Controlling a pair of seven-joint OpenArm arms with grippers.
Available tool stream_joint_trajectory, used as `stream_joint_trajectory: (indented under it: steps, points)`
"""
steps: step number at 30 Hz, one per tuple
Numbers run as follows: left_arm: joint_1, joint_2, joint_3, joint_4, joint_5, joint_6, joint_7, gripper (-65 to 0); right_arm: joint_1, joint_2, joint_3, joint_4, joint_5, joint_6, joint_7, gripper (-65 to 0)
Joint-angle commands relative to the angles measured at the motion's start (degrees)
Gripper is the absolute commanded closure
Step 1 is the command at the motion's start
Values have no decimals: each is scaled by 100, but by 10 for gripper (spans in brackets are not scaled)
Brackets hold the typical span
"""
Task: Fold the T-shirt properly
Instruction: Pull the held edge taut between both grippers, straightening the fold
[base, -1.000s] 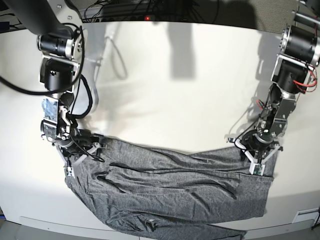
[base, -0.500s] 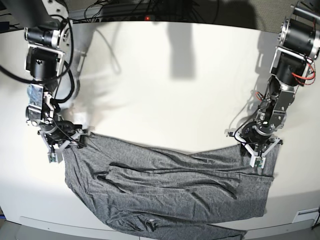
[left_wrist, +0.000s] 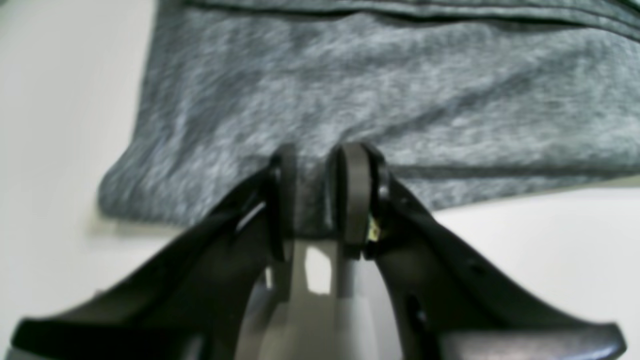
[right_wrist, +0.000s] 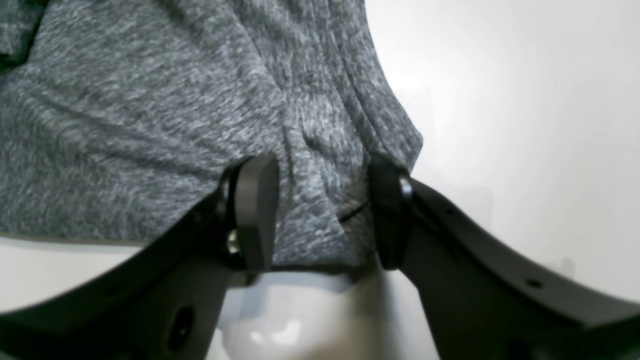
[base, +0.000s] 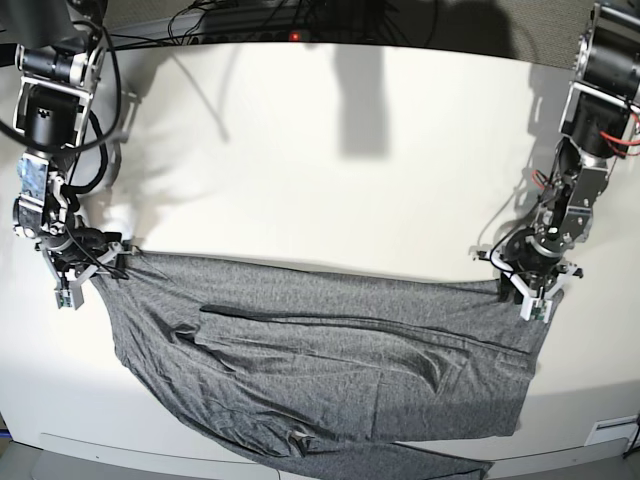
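Heather-grey knit T-shirt (base: 320, 370) spread wide across near half of white tabletop (base: 330, 160), wrinkled, long creases running side to side; lower hem hanging at front edge. Small white tag (base: 300, 437) near bottom edge, base view.

Left end effector (left_wrist: 317, 195) at shirt's corner on base-view right (base: 530, 295); pads (left_wrist: 352, 190) narrow-set, clenched on fabric edge, cloth pinched betw. them. Tabletop bare beside corner.

Right end effector (right_wrist: 322, 210) at opposite corner, base-view left (base: 85, 270); pads (right_wrist: 255, 210) wider apart, bunched fold of grey knit betw. them, touching both – grasping shirt. Cloth taut-ish betw. the two grips along far edge. Wrist views blurred.
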Motion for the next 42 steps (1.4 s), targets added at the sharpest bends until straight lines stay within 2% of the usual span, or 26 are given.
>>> stream_joint_trajectory:
  steps: [1, 7, 13, 18, 22, 24, 26, 28, 34, 37, 42]
  points:
    - [85, -142, -11, -15, 105, 142, 363, -147, 81, 116, 9, 68, 2, -2, -59, -299]
    - [702, -306, -11, 560, 105, 140, 516, -147, -153, 131, 9, 234, 234, 101, -398, -299]
    - [1255, -664, -11, 1537, 107, 146, 549, -147, -721, 133, 9, 1040, 306, 96, -448, -299]
    - [1314, -798, -17, 2197, 107, 164, 946, -147, -809, 133, 9, 1294, 310, 90, -682, -299]
    - [1217, -804, -17, 2535, 184, 170, 708, -147, -807, 131, 11, 1294, 621, 90, -678, -299]
    - [1069, -765, -17, 2638, 437, 212, 588, -146, -802, 129, 9, 1294, 761, 90, -673, -299]
    - [844, -669, -17, 2583, 678, 619, 562, -146, -796, 122, 9, 1294, 785, 90, -675, -299]
    - [584, -544, -17, 2437, 708, 837, 557, -146, -793, 105, 9, 1294, 782, 90, -675, -299]
    - [-125, 81, -15, 1604, 708, 780, 623, -146, -793, 48, 9, 1294, 780, 90, -671, -299]
    - [-284, 356, -15, 1019, 708, 490, 619, -146, -793, 7, 9, 1294, 780, 92, -658, -299]
    - [-79, 444, -15, 562, 708, 466, 614, -146, -828, 0, 9, 1294, 743, 94, -776, -299]
